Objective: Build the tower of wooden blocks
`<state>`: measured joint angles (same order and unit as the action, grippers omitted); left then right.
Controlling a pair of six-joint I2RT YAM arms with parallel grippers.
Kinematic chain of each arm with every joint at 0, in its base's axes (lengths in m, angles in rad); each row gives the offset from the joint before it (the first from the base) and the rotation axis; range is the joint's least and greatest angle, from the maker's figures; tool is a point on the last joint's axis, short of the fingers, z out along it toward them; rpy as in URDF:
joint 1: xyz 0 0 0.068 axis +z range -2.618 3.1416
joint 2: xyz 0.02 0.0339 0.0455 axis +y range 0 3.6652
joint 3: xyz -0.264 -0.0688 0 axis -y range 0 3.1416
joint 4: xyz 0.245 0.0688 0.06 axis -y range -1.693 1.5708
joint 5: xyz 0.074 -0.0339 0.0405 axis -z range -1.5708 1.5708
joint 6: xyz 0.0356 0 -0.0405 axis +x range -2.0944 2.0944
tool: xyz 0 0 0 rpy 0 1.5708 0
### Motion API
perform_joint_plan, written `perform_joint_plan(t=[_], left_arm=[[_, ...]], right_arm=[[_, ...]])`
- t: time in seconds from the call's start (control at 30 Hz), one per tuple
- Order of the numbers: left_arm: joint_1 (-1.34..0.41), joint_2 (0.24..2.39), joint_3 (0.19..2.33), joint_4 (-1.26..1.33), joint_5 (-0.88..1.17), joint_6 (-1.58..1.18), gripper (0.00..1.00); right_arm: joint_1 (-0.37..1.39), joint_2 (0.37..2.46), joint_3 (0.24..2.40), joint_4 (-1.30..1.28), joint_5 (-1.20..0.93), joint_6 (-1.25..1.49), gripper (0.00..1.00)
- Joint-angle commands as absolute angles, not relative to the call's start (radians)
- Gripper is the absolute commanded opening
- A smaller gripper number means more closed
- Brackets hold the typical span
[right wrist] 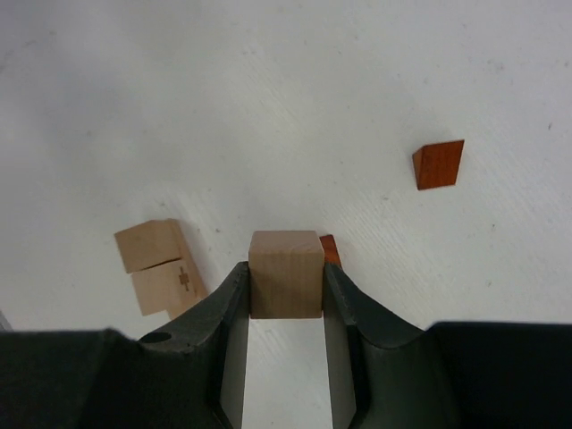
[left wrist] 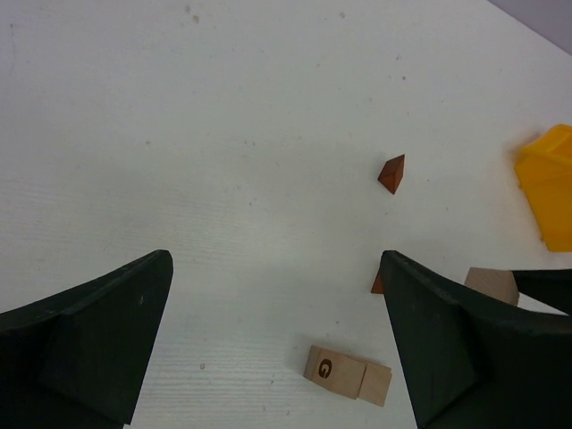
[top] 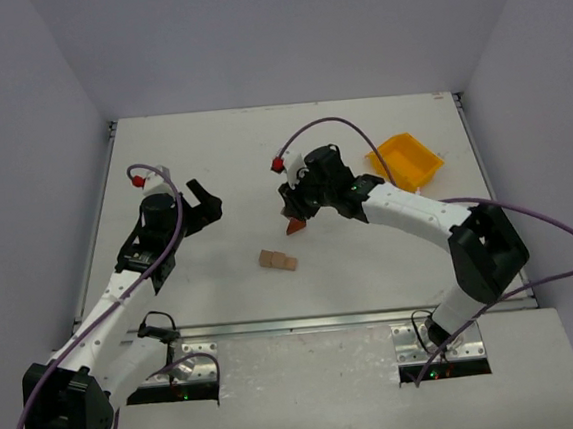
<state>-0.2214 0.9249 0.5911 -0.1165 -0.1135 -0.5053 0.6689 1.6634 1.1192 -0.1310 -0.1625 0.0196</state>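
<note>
From above, the right tool (top: pixel 297 220) is hovering over the worktop (top: pixel 233 289), the yellow bin (top: pixel 404 160) standing apart, while the left tool (top: pixel 203 204) is waiting with jaws spread, grasping nothing; the left wrist view is showing the pale lettered pair (left wrist: pixel 349 375) lying flat, a reddish wedge (left wrist: pixel 392 173) well apart. The right wrist view is showing the right tool clenching a pale cube (right wrist: pixel 286 273), a second reddish piece (right wrist: pixel 330 250) peeking out just behind it; lowering here is risking a knock to that piece, and a skewed release is risking a toppled cube.
</note>
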Motion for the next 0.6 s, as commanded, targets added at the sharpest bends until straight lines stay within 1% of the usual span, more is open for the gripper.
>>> perform_joint_plan(t=[0.0, 0.13, 0.3, 0.4, 0.47, 0.57], left_arm=[[-0.222, 0.904, 0.623, -0.087, -0.100, -0.503, 1.00], [-0.222, 0.896, 0.620, -0.087, -0.097, -0.503, 1.00], [-0.222, 0.896, 0.620, -0.087, -0.094, -0.502, 1.00], [-0.222, 0.899, 0.618, -0.086, -0.094, -0.503, 1.00], [-0.222, 0.902, 0.620, -0.086, -0.092, -0.503, 1.00], [-0.222, 0.900, 0.620, -0.086, -0.094, -0.503, 1.00]], right_arm=[[0.666, 1.544, 1.001, -0.098, -0.311, -0.050, 0.11], [0.666, 1.464, 0.909, -0.118, -0.392, -0.064, 0.11], [0.690, 1.430, 0.843, -0.122, -0.405, -0.056, 0.12], [0.710, 1.453, 0.833, -0.117, -0.395, -0.048, 0.13], [0.735, 1.483, 0.848, -0.127, -0.332, -0.046, 0.13], [0.762, 1.525, 0.866, -0.122, -0.294, -0.051, 0.13]])
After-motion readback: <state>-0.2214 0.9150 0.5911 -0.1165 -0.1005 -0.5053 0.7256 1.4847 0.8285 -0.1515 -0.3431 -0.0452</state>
